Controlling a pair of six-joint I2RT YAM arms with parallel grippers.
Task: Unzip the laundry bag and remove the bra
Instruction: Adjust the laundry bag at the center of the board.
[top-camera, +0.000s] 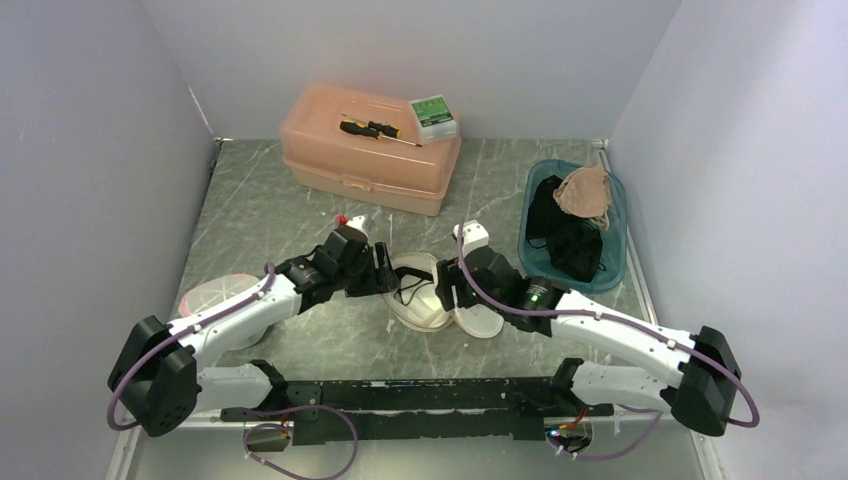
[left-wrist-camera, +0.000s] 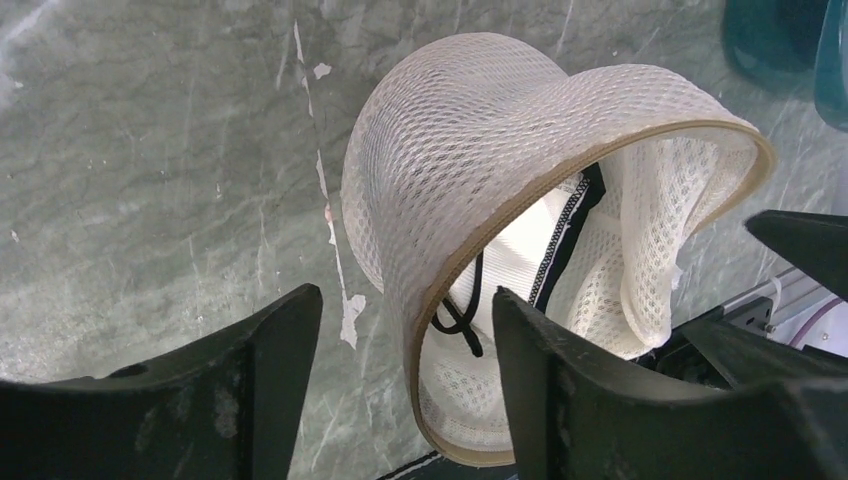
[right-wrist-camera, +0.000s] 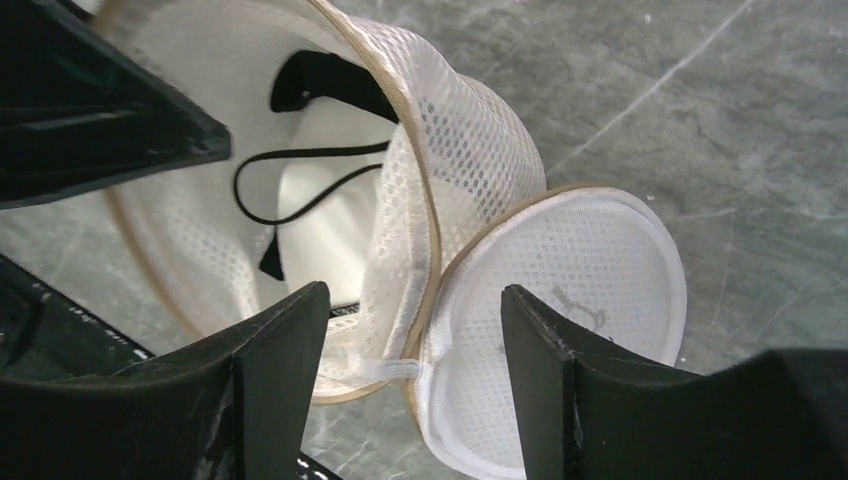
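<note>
Unzipped and lying mid-tabletop (top-camera: 262, 205), long axis 10-to-4 o'clock, at 3 o'clock from released left hand (top-camera: 386, 272) and 9 o'clock from released right hand (top-camera: 447, 291), equally near: laundry bag (top-camera: 421, 298) holding bra (left-wrist-camera: 512, 262).

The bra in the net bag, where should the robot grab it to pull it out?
Probably the thin black strap of the bra. It lies in a loose loop, so it looks easy to pinch. Come in through the open mouth of the laundry bag, where the lid is flipped aside; mesh walls block the other sides.
</note>
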